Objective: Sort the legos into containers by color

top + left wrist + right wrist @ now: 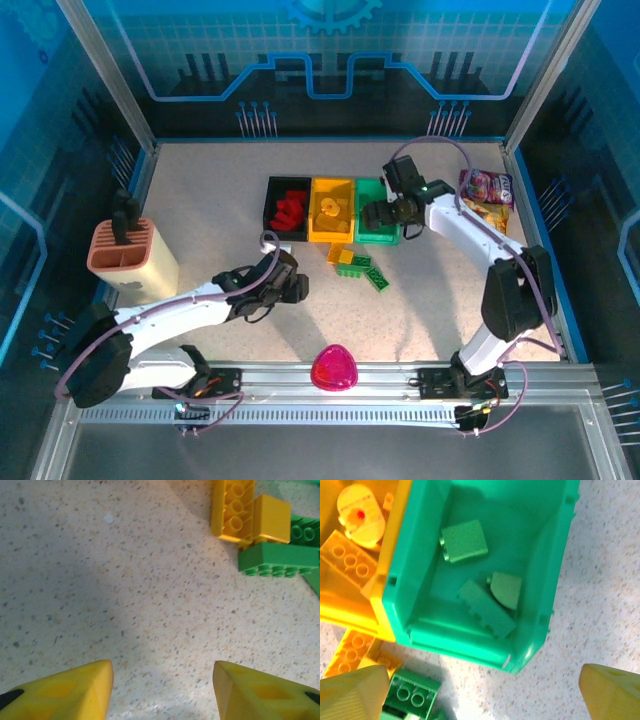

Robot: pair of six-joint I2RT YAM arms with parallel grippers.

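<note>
Now: my left tool [162,680] hangs low over bare bench [100,580], tips moderately apart, nothing between them and touching nothing. Just ahead of it lies a loose cluster of yellow and green legos [356,266], the pieces touching one another. Beyond, three bins stand side by side: black bin [270,205] holding red pieces, yellow bin [331,238], green bin [560,570]. My right tool [485,687] hovers above the green bin's near edge, tips spread wide, empty. Three green pieces lie inside that bin.

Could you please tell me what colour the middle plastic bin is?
Yellow; the middle small open-top plastic bin shows best in the top external view.
</note>
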